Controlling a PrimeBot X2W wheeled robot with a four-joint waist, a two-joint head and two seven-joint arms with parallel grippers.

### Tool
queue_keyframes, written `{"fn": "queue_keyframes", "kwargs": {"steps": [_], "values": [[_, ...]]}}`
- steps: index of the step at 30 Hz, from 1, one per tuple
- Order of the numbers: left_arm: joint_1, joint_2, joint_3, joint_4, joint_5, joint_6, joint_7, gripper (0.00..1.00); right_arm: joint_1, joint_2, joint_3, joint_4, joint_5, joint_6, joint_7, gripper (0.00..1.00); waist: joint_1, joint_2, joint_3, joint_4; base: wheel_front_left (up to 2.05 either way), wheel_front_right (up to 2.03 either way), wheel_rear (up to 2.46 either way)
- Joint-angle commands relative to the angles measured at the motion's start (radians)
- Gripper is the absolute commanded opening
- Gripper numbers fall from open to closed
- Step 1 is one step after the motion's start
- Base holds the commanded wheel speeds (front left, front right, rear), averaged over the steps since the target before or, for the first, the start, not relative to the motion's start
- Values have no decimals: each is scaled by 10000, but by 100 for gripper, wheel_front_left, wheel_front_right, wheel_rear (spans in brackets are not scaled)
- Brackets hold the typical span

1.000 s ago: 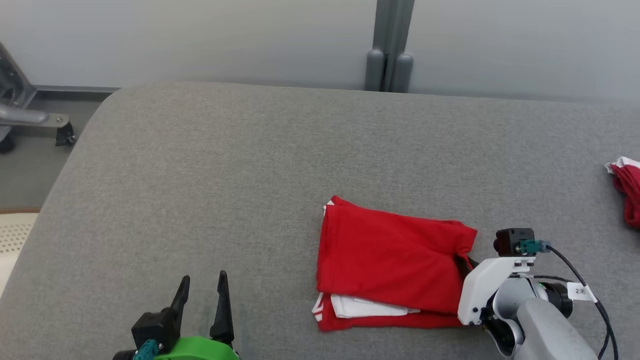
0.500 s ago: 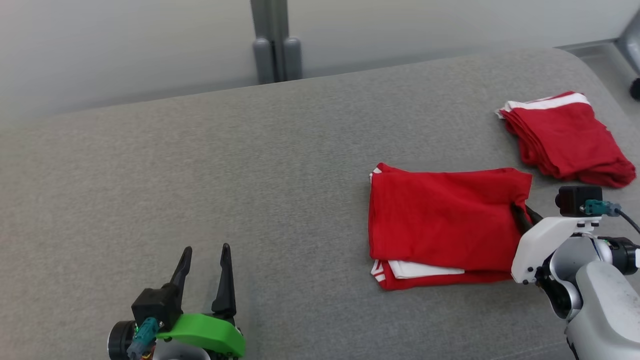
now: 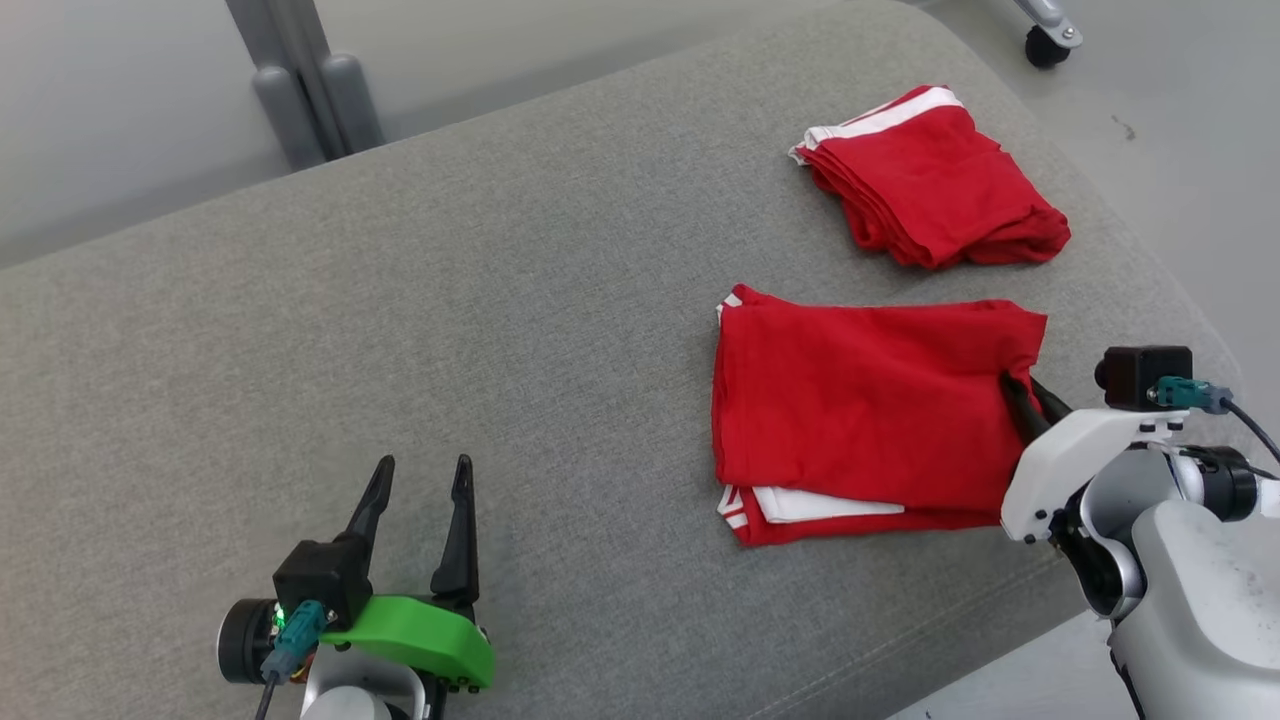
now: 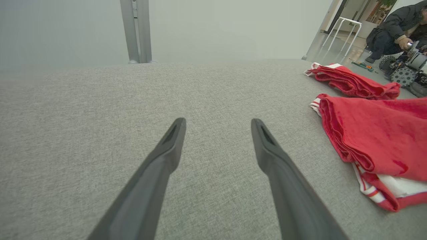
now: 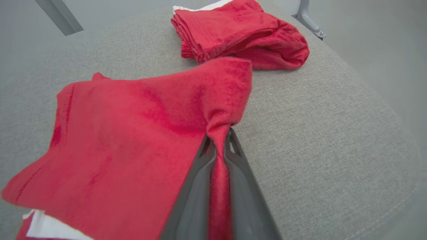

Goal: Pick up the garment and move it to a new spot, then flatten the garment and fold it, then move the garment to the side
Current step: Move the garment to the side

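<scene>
A folded red garment (image 3: 860, 410) with white trim lies on the grey cushioned surface (image 3: 500, 300), right of centre. My right gripper (image 3: 1025, 395) is shut on the garment's right edge, and the right wrist view shows red cloth (image 5: 133, 133) pinched between the two dark fingers (image 5: 200, 186). In the left wrist view the garment (image 4: 377, 140) lies at the right. My left gripper (image 3: 420, 480) stands open at the lower left over bare cushion, well apart from the garment, with nothing between its fingers (image 4: 166, 156).
A second folded red pile (image 3: 930, 180) lies beyond the garment near the cushion's far right corner. The cushion's rounded edge (image 3: 1130, 250) drops to the floor at the right. A grey post (image 3: 300, 90) stands behind. A person (image 4: 393, 30) crouches in the distance by a wheeled device.
The head camera has swung right, bringing the second red pile into full view. The right gripper stays shut on the garment's edge. The left gripper has moved and turned, still open.
</scene>
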Motion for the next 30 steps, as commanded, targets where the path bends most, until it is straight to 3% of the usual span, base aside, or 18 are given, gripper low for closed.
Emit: {"fn": "queue_keyframes", "kwargs": {"steps": [1, 13, 23, 30], "values": [[-149, 111, 20, -5, 11, 14, 14, 100, -254, 21, 29, -59, 27, -18, -107, 0, 0, -1, 276, -137, 0, 0, 0], [-265, -38, -107, 69, -181, 65, -50, 100, -2113, -731, 318, 328, -188, -18, 123, 0, 0, -1, 186, 1371, 0, 0, 0], [-177, -143, -112, 164, -247, 86, -135, 100, -3663, -1698, -214, 1655, -681, -18, 293, 0, 0, -1, 169, 2887, 0, 0, 0], [-9, -201, -151, 216, -260, 35, -133, 100, -4229, -2470, -740, 2463, -1107, -19, 523, 0, 0, -1, 58, 3594, 0, 0, 0]]}}
